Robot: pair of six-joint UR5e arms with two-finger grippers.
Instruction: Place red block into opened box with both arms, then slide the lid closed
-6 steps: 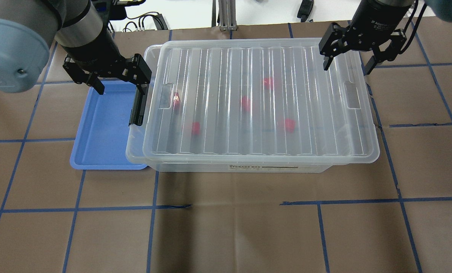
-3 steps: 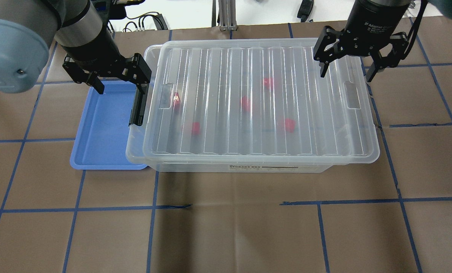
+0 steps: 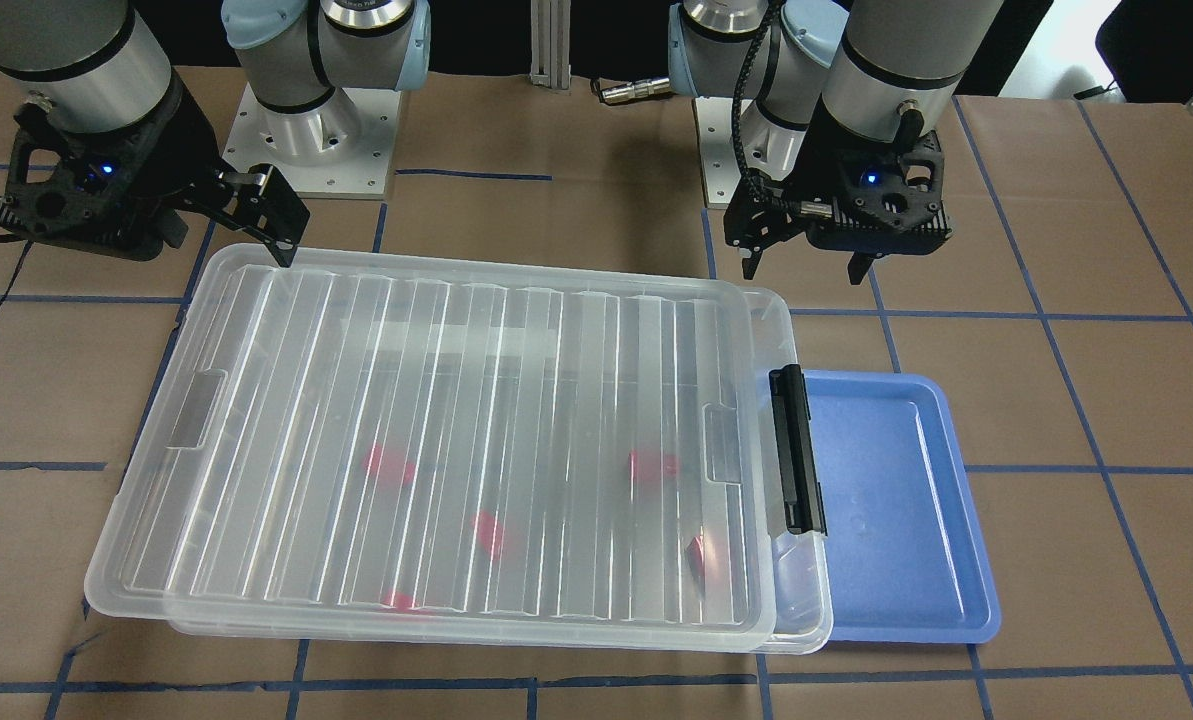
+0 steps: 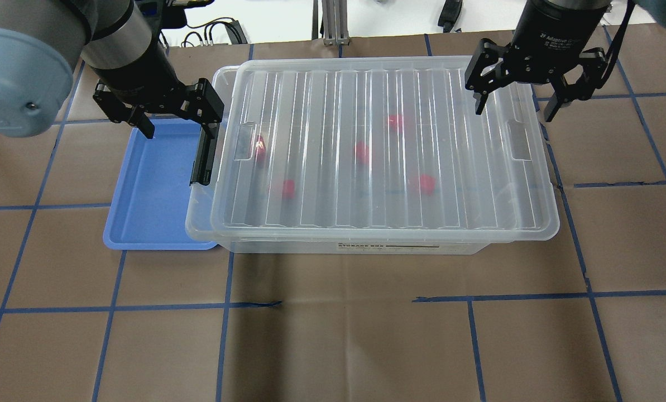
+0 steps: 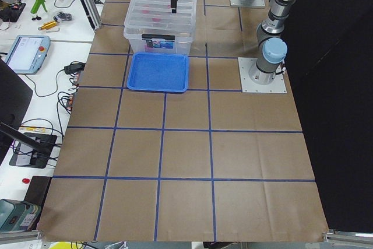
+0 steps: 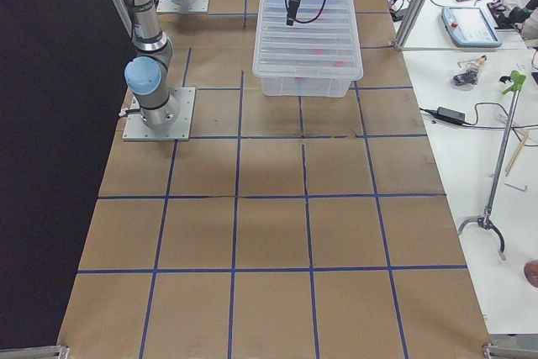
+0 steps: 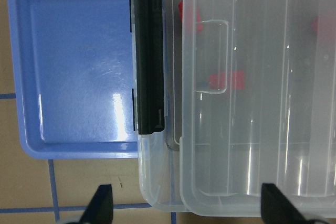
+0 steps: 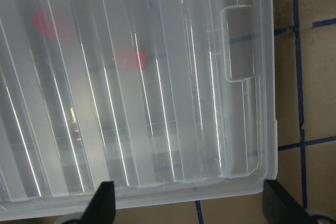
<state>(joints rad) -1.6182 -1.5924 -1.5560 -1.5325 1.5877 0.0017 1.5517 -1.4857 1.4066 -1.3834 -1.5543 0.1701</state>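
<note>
The clear box [image 4: 366,246] stands mid-table with its ribbed lid [image 4: 321,111] lying on top. The lid sits shifted toward my right, so a narrow strip stays uncovered by the black latch bar [image 4: 201,162]. Several red blocks [image 4: 362,152] lie inside and show blurred through the lid. My left gripper [image 4: 179,121] hovers open over the latch end, straddling the latch [image 7: 149,56] and the lid's edge, holding nothing. Above the lid's far right corner my right gripper [image 4: 514,113] hangs open and empty, near the recess [image 8: 241,40].
A blue tray [image 4: 148,190], with nothing in it, lies against the box's latch end under my left gripper. Brown paper with blue tape lines covers the table [image 4: 333,335]. Benches with tools and cables run along the far side.
The right gripper has shifted slightly over the lid's far right corner, and its fingers stand as wide apart as before. The left arm, lid and box have not moved.
</note>
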